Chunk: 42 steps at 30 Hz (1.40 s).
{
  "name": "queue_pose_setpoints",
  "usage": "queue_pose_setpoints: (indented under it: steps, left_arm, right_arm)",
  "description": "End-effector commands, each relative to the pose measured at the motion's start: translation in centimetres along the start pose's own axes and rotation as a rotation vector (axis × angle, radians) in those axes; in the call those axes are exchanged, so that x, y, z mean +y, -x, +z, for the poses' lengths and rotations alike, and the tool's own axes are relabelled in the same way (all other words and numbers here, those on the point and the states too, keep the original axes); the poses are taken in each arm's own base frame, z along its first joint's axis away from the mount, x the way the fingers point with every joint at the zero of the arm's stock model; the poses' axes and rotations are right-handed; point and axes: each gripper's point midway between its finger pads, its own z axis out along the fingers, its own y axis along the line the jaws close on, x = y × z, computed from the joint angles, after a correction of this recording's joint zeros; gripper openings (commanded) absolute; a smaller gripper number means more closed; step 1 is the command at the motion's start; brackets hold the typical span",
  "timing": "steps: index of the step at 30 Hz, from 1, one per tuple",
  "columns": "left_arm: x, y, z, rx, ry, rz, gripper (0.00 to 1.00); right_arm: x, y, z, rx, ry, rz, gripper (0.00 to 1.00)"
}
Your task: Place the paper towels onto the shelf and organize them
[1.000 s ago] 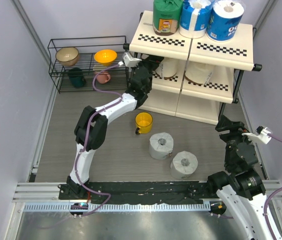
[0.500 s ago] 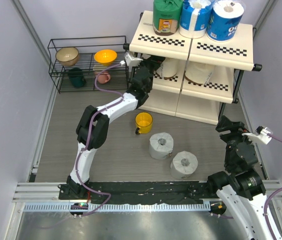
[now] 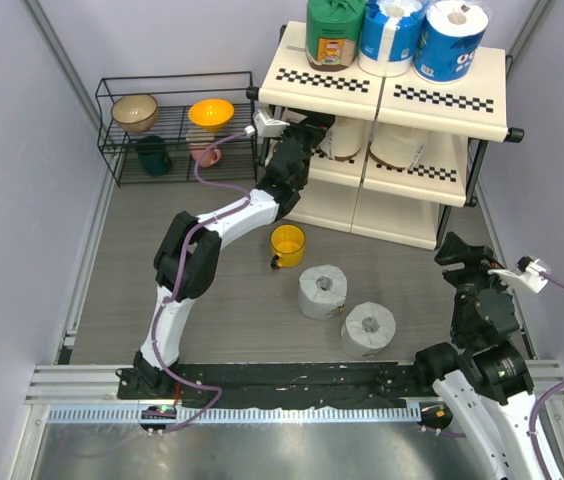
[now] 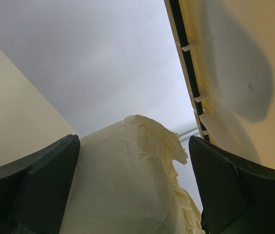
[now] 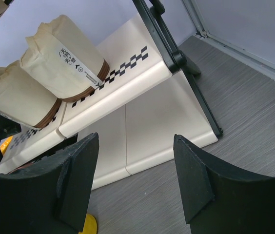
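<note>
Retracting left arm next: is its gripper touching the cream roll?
Cannot tell. Left wrist view: the cream roll sits between the left gripper's open fingers; a gap shows beside one finger, but the other overlaps the wrapper, hiding any contact.

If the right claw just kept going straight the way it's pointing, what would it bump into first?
Most likely the shelf: its lowest cream tier fills the gap between the open fingers of the right claw in the wrist view, with nothing in front of it. How far off it is, I can't judge.
</note>
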Motion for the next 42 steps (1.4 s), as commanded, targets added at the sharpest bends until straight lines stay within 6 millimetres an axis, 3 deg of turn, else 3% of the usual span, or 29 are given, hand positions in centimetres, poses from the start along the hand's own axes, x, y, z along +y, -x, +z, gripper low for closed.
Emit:
queue_pose_setpoints:
  steps: [1,28,33,37,42]
  left_arm:
    - [-1.4,-0.4,-0.3,0.004,-0.042,-0.043,1.0]
    - [-2.8,-2.1,-0.8,0.018,-0.061,-0.057,1.0]
    - [-3.3,-1.0,-0.8,-0.012,-0.06,-0.045,1.0]
    - [-4.4,0.8,-0.7,-0.05,-0.071,-0.058,1.0]
    - [-4.4,2.8,-0.7,-0.088,-0.068,-0.067,1.0]
  right_arm:
    - [0.3,2.4,-0.5,-0.063,0.001,0.032,0.68]
    - [0.1,2.0,-0.4,-0.055,-0.008,0.024,0.68]
    - [0.1,2.1,-0.4,-0.058,-0.01,0.025,0.68]
    - [0.1,2.1,-0.4,-0.057,-0.008,0.024,0.68]
    - [0.2,2.2,-0.4,-0.058,-0.006,0.029,0.68]
